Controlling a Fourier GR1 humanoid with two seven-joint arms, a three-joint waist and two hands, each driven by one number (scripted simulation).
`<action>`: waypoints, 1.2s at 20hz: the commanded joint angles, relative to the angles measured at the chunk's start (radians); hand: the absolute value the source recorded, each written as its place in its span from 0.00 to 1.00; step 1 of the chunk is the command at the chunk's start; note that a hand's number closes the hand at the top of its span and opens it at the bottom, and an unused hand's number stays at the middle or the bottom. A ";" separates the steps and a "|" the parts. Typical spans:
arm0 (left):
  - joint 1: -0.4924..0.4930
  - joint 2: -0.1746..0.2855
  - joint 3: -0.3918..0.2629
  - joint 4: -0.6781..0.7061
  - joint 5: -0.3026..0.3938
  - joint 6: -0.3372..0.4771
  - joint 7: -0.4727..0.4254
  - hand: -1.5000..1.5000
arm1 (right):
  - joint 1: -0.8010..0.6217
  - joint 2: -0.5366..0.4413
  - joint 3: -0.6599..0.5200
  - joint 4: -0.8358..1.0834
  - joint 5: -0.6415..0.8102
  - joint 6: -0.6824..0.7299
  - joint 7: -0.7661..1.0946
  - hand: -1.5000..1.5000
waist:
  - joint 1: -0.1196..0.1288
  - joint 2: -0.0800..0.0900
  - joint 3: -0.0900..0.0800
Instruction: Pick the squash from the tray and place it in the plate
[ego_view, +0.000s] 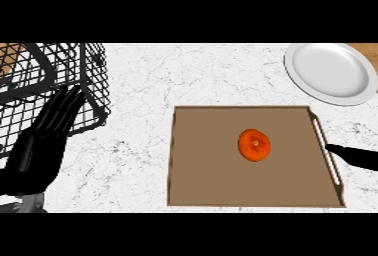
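A white, grey-veined marble counter carries everything here. A flat, brown rectangular tray with a low rim sits toward the counter's right side, its near edge close to the counter's near edge, and a pale bar handle runs along its right rim. The small, round orange squash lies on the tray's floor, a little right of the tray's middle and nearer the handle side than the left rim, with bare tray all round it and nothing touching it. The round, white, glossy plate rests at the counter's far right corner, apart from the tray's far right corner, and holds nothing. A black wire basket stands at the counter's far left corner. The black left hand shows by the counter's left edge, in front of the basket; its fingers are straight and pressed together, pointing toward the far edge, their tips overlapping the basket's wires in this view, and they hold nothing. The black right hand shows only as a tapered tip coming in from the right edge, just beside the tray's handle and well apart from the squash; too little of it shows to tell how it is held.
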 joint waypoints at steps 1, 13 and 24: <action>0.142 -0.016 -0.101 0.172 0.011 0.014 0.152 0.50 | 0.039 -0.030 0.079 -0.048 0.059 0.065 0.109 0.00 | 0.014 0.034 -0.029; 0.106 -0.043 -0.151 0.222 -0.024 0.042 0.201 0.50 | -0.037 -0.001 0.280 -0.218 0.263 0.169 0.601 0.00 | 0.042 0.025 -0.025; 0.119 -0.048 -0.159 0.244 -0.026 0.009 0.182 0.50 | -0.103 0.146 0.417 -0.233 0.332 0.207 0.808 0.00 | 0.060 0.023 -0.022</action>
